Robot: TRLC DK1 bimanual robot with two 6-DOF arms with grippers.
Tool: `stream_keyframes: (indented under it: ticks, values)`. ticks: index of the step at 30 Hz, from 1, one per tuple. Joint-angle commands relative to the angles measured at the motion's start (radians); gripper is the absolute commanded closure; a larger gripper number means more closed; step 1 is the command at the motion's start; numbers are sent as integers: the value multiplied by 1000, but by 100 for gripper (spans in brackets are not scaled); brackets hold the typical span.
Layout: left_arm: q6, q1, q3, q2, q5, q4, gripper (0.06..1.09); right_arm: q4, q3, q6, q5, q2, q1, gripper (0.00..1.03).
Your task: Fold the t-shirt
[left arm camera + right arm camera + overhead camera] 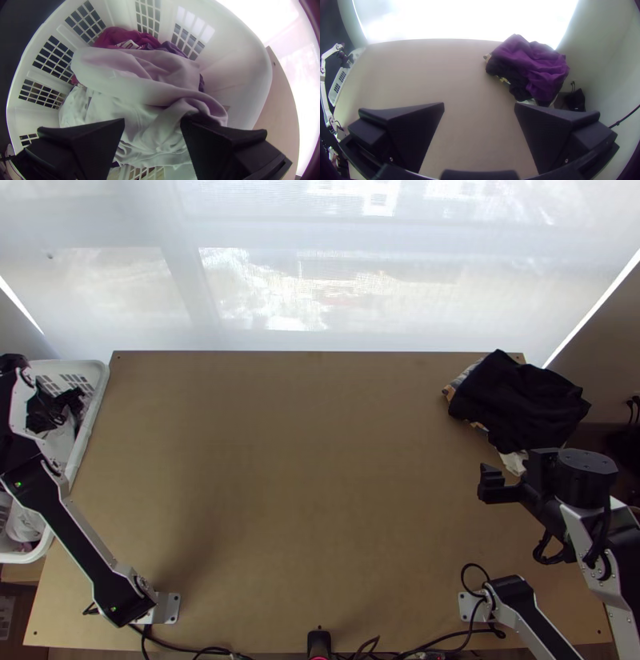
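Gently, the open black left gripper [153, 120] should pinch just the pale, crumpled cloth [133, 80], maybe the t-shirt, in the white plastic basket [246, 63], the black right gripper [479, 103] open too.

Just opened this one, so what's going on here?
The left tool is at the white basket, its fingers open over bunched pale clothing. The right tool is open near the right side of the wooden table, close to a heap of dark cloth at the far right corner. Neither holds a garment, so no fold is under way.
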Motion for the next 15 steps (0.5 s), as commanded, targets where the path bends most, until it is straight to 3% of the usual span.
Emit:
stream_keyframes:
  ticks: [1,3,4,15]
  values:
    - [-10,1,0,25,-80,21,69,-12,13,6,-13,0,-17,5]
    - [-10,7,0,24,-114,47,97,-14,15,7,-18,-1,-23,5]
    - [-9,9,0,22,-133,58,105,-15,16,12,-19,-1,-25,5]
    - [-55,-4,-62,-255,-111,5,105,-14,25,19,-30,-12,-39,5]
